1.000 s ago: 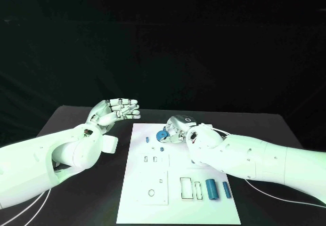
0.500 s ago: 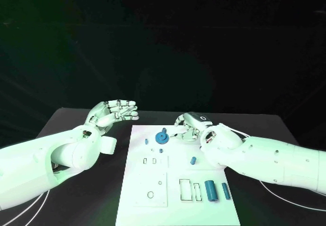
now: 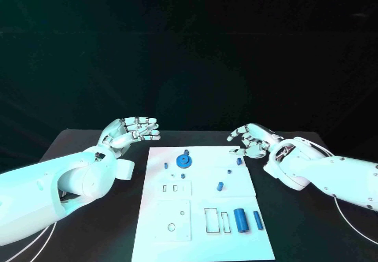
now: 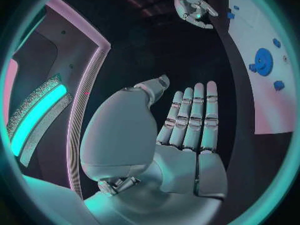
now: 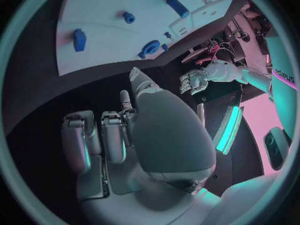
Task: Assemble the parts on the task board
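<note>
The left hand [image 3: 130, 131] is raised above the black table [image 3: 94, 147] just off the far left corner of the white task board [image 3: 158, 240], palm turned inward and its fingers [image 3: 143, 125] held out fairly straight; nothing is between them. In the left wrist view the same hand [image 4: 187, 130] shows its fingers [image 4: 199, 110] lying side by side and fairly straight, with the thumb set off to one side, holding nothing. Its white forearm runs back toward the near left of the table.

The right hand [image 3: 253, 140] hovers off the far right corner of the board, beside its edge and apart from it. Its fingers [image 3: 240, 132] are bent inward and spread a little, with nothing gripped. The right wrist view shows this hand [image 5: 125, 135] with its fingers [image 5: 81, 140] folded down over the dark table, the board lying beyond them.

On the board, a blue gear [image 3: 183, 160] sits near the far edge, with small blue pegs [image 3: 166, 164] close around it. A small blue block [image 3: 239, 161] lies near the right edge, just beside the right hand but not touched by it. Another small blue piece [image 3: 220, 186] lies near the middle. Two blue cylinders [image 3: 242, 220] lie side by side toward the near right, next to a rectangular slot [image 3: 212, 220].
</note>
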`<action>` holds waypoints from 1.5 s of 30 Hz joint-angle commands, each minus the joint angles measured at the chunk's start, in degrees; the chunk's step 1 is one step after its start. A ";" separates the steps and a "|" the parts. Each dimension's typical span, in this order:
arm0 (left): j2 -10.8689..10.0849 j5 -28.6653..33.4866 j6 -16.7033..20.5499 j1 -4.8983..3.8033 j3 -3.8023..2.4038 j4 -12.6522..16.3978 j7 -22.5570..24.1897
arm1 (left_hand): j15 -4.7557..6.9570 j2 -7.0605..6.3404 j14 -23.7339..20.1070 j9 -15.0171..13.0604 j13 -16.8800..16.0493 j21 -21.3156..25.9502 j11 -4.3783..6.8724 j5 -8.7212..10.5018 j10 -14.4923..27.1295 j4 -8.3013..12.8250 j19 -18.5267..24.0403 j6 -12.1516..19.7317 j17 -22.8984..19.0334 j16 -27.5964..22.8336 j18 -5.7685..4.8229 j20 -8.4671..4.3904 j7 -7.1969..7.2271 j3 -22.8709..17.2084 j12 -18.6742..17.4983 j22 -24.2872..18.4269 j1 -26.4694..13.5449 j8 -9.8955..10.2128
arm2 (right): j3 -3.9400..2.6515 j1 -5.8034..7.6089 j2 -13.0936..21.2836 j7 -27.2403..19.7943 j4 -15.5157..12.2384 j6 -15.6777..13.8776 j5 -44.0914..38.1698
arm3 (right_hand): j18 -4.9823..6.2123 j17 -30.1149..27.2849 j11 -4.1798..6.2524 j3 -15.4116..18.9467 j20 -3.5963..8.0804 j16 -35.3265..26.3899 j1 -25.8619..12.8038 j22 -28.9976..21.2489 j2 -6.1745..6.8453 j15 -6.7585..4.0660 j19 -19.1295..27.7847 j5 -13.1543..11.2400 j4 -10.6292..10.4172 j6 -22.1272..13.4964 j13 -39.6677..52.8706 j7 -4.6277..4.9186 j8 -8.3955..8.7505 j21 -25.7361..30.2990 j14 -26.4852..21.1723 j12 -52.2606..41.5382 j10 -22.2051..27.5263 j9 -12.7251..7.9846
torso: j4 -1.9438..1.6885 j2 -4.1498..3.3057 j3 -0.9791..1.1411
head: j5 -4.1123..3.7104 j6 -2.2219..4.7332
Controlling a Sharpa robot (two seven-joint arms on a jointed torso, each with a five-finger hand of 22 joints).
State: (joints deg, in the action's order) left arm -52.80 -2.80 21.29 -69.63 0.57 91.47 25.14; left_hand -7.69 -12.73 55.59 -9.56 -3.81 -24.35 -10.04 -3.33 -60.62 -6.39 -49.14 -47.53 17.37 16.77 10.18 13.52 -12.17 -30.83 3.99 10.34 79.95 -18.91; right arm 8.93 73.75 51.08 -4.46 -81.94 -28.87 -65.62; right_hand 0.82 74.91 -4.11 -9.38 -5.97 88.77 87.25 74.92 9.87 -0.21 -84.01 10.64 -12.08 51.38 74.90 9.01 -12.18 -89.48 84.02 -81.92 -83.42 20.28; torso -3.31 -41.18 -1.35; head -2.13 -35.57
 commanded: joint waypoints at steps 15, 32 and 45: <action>0.52 0.22 -1.68 0.08 0.06 -0.21 0.24 | 0.06 0.55 -0.04 -0.11 -0.05 -0.43 -0.19 0.23 -0.11 0.34 0.41 0.33 0.18 -0.16 0.20 0.05 -1.34 -0.03 -0.19 0.10 0.13 0.10 | 0.11 -2.69 1.27 -7.67 6.44 8.78 3.28 | -0.65 10.91 -0.40 -1.03 -0.47 -0.10 0.36 14.72 1.83 0.58 -5.56 1.17 0.00 -1.21 7.17 0.37 1.65 0.09 5.02 0.58 0.52 -0.71 | -0.16 -0.04 0.21 | -0.26 -0.64; 0.34 0.22 -1.69 0.09 0.08 -0.30 0.21 | 0.06 0.55 -0.04 -0.11 -0.05 -0.43 -0.19 0.23 -0.11 0.34 0.41 0.33 0.18 -0.16 0.20 0.05 -1.34 -0.03 -0.19 0.10 0.13 0.10 | 0.12 -4.40 -0.28 -6.30 9.62 8.31 2.34 | -0.78 11.33 -0.70 -1.29 -0.63 0.04 0.16 15.00 1.66 0.82 -5.89 1.46 -0.28 -1.55 7.37 0.73 2.06 -0.37 5.12 0.34 0.33 -0.86 | -0.22 0.02 0.09 | -0.30 -0.92; 0.22 0.22 -1.64 0.09 0.08 -0.22 0.20 | 0.06 0.55 -0.04 -0.11 -0.05 -0.43 -0.19 0.23 -0.11 0.34 0.41 0.33 0.18 -0.16 0.20 0.05 -1.34 -0.03 -0.19 0.10 0.13 0.10 | 0.13 -4.95 -2.07 -5.11 10.71 8.98 2.38 | -0.82 11.54 -0.57 -2.80 -0.79 0.12 -0.72 15.08 0.90 0.82 -5.99 1.35 -1.17 0.82 8.05 0.51 1.43 -0.52 5.17 -0.49 -0.36 -0.67 | -0.25 0.05 0.05 | 0.03 -1.15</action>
State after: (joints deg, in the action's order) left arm -52.60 -2.76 20.59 -69.52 0.68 91.10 25.01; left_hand -7.69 -12.73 55.59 -9.62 -3.81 -24.57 -10.04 -3.33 -60.62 -6.40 -49.14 -47.53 17.48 16.77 10.18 13.52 -12.17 -30.83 3.99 10.39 79.95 -18.91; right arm 9.04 68.97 49.17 -10.25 -71.45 -21.17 -62.59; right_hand 0.83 74.94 -4.58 -11.92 -6.38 88.77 86.99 74.94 10.69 0.20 -84.00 12.11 -13.33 51.94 74.95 9.48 -10.43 -89.75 84.02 -82.18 -83.35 19.52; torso -3.52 -41.14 -1.29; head -2.12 -36.64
